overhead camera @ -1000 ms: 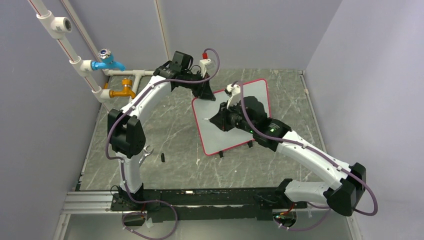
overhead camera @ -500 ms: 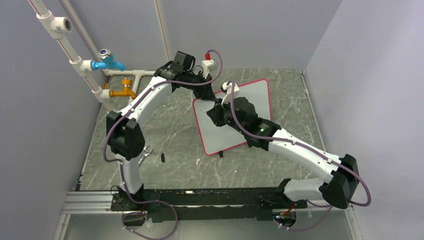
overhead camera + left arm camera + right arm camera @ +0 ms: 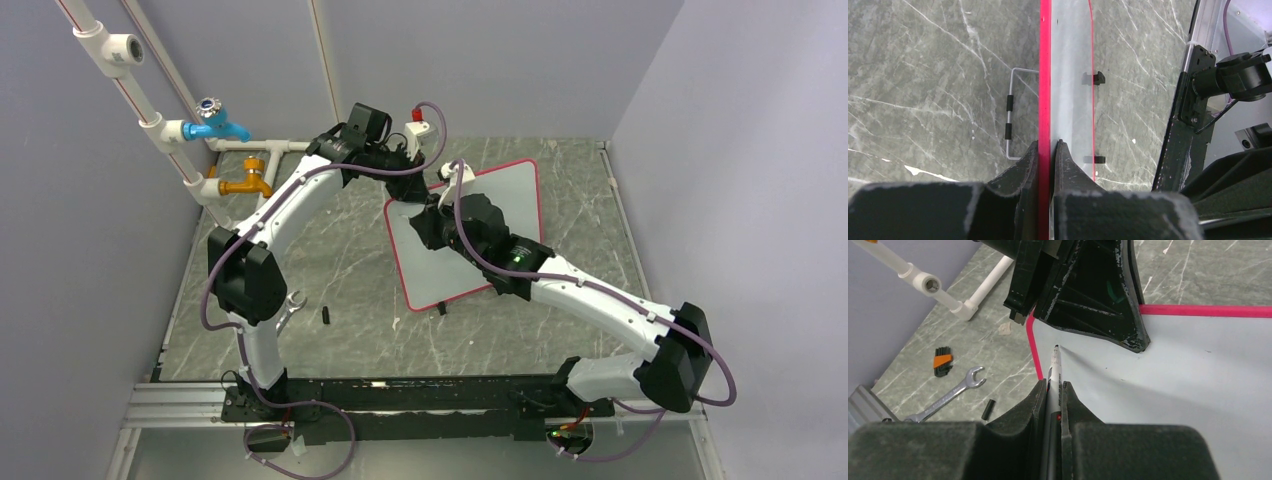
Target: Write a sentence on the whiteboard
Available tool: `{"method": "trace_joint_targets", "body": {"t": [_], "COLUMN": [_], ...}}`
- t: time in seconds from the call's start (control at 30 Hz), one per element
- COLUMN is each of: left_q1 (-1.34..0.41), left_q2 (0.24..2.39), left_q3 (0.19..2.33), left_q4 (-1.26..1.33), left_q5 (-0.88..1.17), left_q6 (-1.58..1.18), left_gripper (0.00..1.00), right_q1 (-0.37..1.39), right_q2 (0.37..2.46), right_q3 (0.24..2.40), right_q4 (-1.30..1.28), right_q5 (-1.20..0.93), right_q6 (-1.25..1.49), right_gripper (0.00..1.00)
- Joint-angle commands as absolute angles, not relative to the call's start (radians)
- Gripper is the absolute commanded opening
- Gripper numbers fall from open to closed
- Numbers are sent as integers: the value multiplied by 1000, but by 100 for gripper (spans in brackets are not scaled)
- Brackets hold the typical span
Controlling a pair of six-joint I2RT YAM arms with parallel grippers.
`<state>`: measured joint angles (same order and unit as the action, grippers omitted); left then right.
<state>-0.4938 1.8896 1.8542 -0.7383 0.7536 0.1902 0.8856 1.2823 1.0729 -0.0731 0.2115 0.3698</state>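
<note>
Whiteboard sits mid-tabletop, about 12 o'clock from the arm bases, propped at a tilt on a wire stand. Left gripper is closed down on the red rim at the board's 11 o'clock corner, one finger on each face. Right gripper is clamped on the marker, with the nib poking out just inside that same corner (can't tell if it's touching the surface). No letters of the sentence visible on the face. Handling, as I judge it: the board is light, stiff and slick, and on that stand it'll skate or rock under pen pressure, so brace it by the rim like you have it and stay off the writing face. The marker barrel is thin and smooth, so grip close to the nib and press lightly. Count: one whiteboard, one marker, two black clip feet on the lower edge, one wrench and one small black cap at the board's 8 o'clock, two taps at 10 o'clock.
</note>
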Motion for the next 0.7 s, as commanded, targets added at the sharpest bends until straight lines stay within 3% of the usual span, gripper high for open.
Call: {"method": "trace_joint_targets", "body": {"t": [0.0, 0.67], "left_q1": [-506, -517], "left_q2": [1887, 1880], "left_q3": [1825, 1819], "left_q4": [-808, -801], "left_q5": [577, 565], "left_q6": [308, 306], "left_gripper": [0, 0], "right_q1": [891, 922], "right_q2": [1293, 1257], "right_q3": [1118, 1019], "right_q4": [-16, -98], "right_q5": [254, 286], "right_q6": [382, 425], "right_gripper": [0, 0]}}
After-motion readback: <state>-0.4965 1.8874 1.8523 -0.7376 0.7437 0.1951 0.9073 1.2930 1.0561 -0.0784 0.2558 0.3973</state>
